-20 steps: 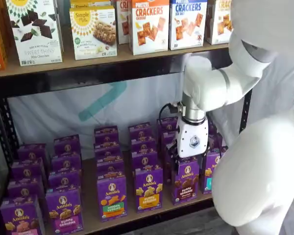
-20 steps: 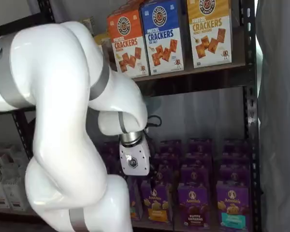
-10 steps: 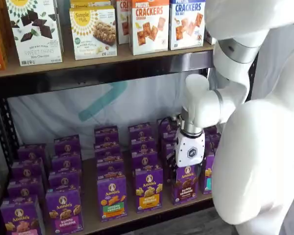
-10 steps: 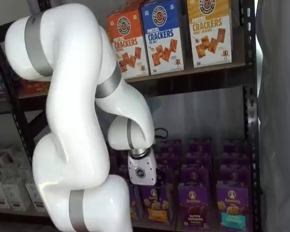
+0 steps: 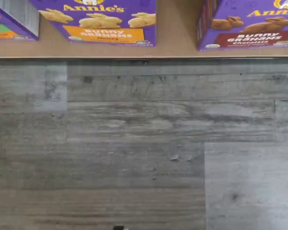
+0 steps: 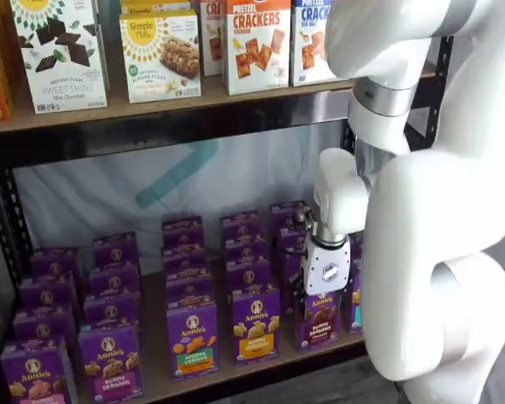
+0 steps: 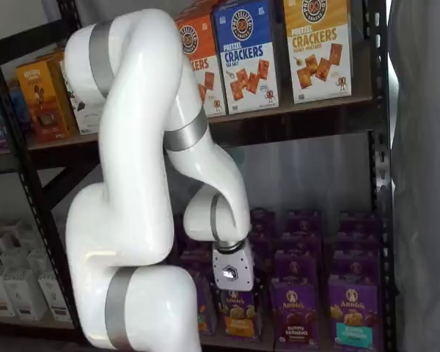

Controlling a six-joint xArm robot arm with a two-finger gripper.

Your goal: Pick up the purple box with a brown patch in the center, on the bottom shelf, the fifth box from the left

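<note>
Gripper (image 6: 324, 295): low before the front row; fingers spread wide.
Purple box (image 6: 319, 321): upright at the front of the bottom shelf (image 6: 236, 370), just behind the gripper.

I'm looking at what reads as a mock grocery aisle set up for testing. Black metal shelving with tan wooden boards (image 6: 151, 105) carries retail cartons faced forward: white pretzel cracker boxes (image 7: 242, 55) on the upper board, rows of small purple Annie's cartons (image 6: 194, 337) lined up front to back below. A wrinkled pale sheet with a teal stripe (image 6: 177, 172) hangs behind, and grey wood-look plank flooring (image 5: 144, 143) lies underneath.
</note>
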